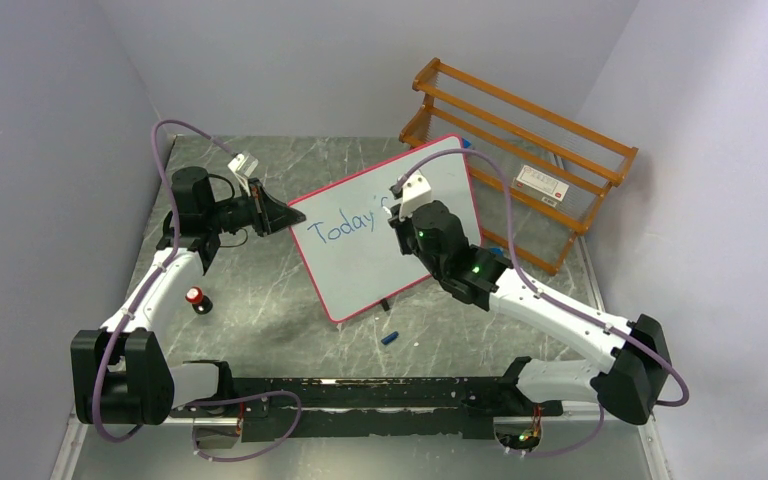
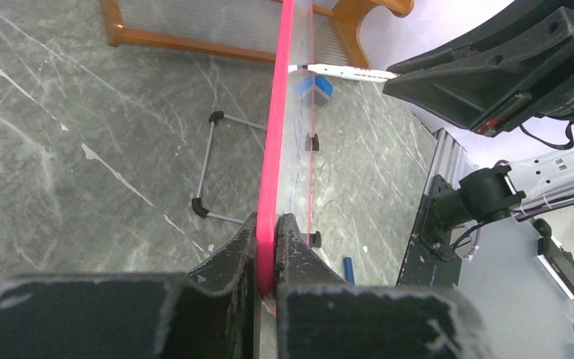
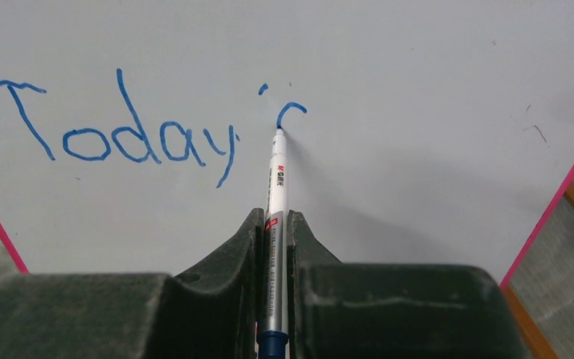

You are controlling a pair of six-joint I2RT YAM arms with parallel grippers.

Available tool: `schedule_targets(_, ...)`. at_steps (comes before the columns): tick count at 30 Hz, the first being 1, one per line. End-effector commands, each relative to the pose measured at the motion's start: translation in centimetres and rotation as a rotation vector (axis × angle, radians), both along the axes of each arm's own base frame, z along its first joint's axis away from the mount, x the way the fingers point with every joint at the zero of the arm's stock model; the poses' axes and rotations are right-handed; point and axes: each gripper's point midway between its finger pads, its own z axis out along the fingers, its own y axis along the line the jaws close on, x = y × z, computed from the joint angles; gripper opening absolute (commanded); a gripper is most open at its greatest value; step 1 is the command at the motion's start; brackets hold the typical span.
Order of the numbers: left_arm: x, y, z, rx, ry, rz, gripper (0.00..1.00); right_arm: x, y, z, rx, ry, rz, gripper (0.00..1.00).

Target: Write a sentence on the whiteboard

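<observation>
The whiteboard, white with a pink-red rim, stands tilted on the marble table. My left gripper is shut on its left rim. My right gripper is shut on a blue marker, whose tip touches the board. The sentence reads "Today'" in blue, followed by a short curved stroke where the tip rests. From the top view the word slants upward and what follows shows beside the right gripper.
An orange wooden rack stands behind the board at the back right. A blue marker cap lies on the table below the board. A black object with a red top sits at the left by my left arm. Grey walls enclose the table.
</observation>
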Motion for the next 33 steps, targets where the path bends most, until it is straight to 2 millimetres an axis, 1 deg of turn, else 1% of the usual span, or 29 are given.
schedule_targets(1,-0.5,-0.4,-3.7,0.089,0.030,-0.018,0.05,-0.5,-1.0,-1.2,-0.023,0.028,-0.019,0.00)
schedule_targets(6,-0.5,-0.4,-3.8,0.088,0.034,-0.016,0.05,-0.2,-2.0,-1.5,-0.034,0.021,-0.070,0.00)
schedule_targets(10,-0.6,-0.4,-3.8,0.088,0.034,-0.017,0.05,-0.3,-2.3,-1.8,-0.042,0.028,-0.078,0.00)
schedule_targets(15,-0.6,-0.4,-3.8,0.088,0.036,-0.018,0.05,-0.7,-2.0,-2.1,-0.033,0.043,-0.053,0.00)
schedule_targets(20,-0.5,-0.4,-3.8,0.089,0.034,-0.015,0.05,-1.3,-1.0,-2.1,-0.006,0.060,-0.001,0.00)
schedule_targets(25,-0.5,-0.4,-3.8,0.089,0.032,-0.016,0.05,-1.4,-0.3,-1.7,0.021,0.061,0.022,0.00)
schedule_targets(28,-0.5,-0.4,-3.8,0.090,0.031,-0.016,0.05,-1.0,-0.2,-1.4,0.033,0.047,0.014,0.00)
schedule_targets(30,-0.4,-0.3,-3.8,0.092,0.032,-0.012,0.05,-0.8,0.0,-1.0,0.043,0.037,0.011,0.00)
schedule_targets(33,-0.4,-0.3,-3.8,0.094,0.029,-0.009,0.05,-0.8,0.1,0.4,0.079,0.008,0.013,0.00)
